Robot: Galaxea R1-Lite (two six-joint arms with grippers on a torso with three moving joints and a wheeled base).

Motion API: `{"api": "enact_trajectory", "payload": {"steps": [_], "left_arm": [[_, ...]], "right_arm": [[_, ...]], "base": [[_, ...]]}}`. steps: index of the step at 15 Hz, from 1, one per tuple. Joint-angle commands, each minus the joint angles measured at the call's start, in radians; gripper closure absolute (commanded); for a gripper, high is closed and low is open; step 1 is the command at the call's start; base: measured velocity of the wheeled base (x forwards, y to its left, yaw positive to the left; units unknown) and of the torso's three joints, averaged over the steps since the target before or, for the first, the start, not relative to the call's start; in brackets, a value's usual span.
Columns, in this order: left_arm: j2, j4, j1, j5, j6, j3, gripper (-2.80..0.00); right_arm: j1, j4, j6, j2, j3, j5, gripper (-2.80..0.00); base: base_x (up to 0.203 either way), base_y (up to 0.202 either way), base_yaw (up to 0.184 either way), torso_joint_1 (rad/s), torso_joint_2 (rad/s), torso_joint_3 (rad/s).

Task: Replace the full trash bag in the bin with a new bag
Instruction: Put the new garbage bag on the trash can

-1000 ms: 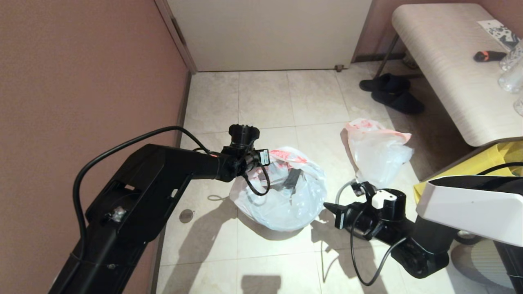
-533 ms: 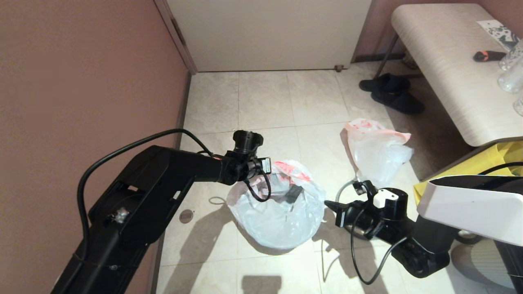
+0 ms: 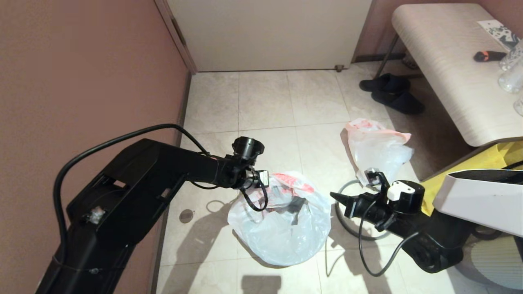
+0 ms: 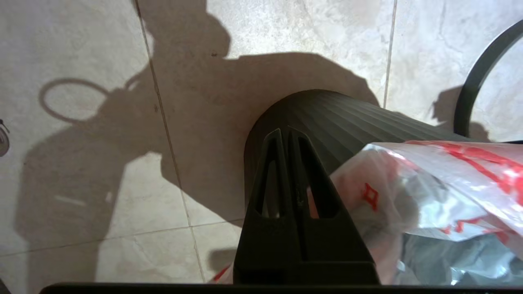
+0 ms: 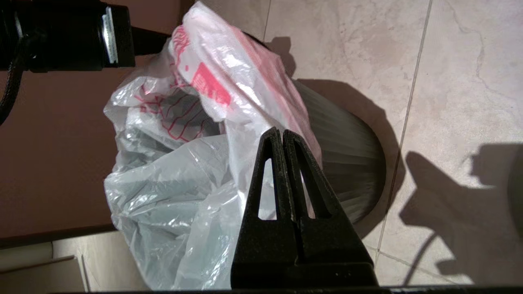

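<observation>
The full trash bag [image 3: 282, 232], lumpy white plastic with red print and dark shapes showing through, bulges over the bin and hides it in the head view. The ribbed black bin [image 4: 347, 118] [image 5: 347, 163] shows under the bag [image 5: 171, 183] in both wrist views. My left gripper [image 4: 284, 130] is shut at the bag's left rim, with film running under its fingers. My right gripper [image 3: 333, 198] [image 5: 282, 131] is shut, its tips just off the bag's right side. The grey hoop [image 3: 345, 231] lies on the floor below the right gripper. The new bag [image 3: 378, 153] lies limp on the tiles at the right.
A brown wall [image 3: 81, 81] runs close along the left, with a door [image 3: 265, 32] ahead. A bench [image 3: 449, 73] with bottles stands at the right, black slippers [image 3: 392, 94] beside it and a yellow bag [image 3: 490, 163] under it. A floor drain [image 3: 186, 215] is near the wall.
The left gripper and the full bag have shifted toward me together. The right gripper has moved slightly right and away, so the hoop on the floor now shows.
</observation>
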Motion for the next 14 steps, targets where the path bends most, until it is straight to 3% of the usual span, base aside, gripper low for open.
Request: {"api": "enact_trajectory", "payload": {"steps": [1, 6, 12, 14], "left_arm": [[-0.033, 0.003, -0.002, 0.002, -0.003, 0.01, 0.0], [-0.027, 0.003, -0.07, 0.002, -0.004, 0.013, 0.0], [0.013, 0.002, -0.109, 0.0, -0.014, 0.012, 0.0], [0.026, -0.001, -0.11, -0.002, -0.014, -0.007, 0.0]], "right_arm": [[0.014, -0.005, -0.012, -0.055, 0.041, 0.049, 0.0], [0.039, 0.086, -0.125, -0.071, 0.049, 0.05, 0.0], [0.058, 0.079, -0.172, -0.055, 0.061, 0.02, 0.0], [0.061, 0.083, -0.276, -0.079, 0.09, 0.02, 0.0]], "base": [[0.0, 0.0, 0.0, 0.0, 0.0, 0.0], [0.0, 0.0, 0.0, 0.0, 0.0, 0.0], [0.0, 0.0, 0.0, 0.0, 0.0, 0.0], [0.0, 0.0, 0.0, 0.0, 0.0, 0.0]]}}
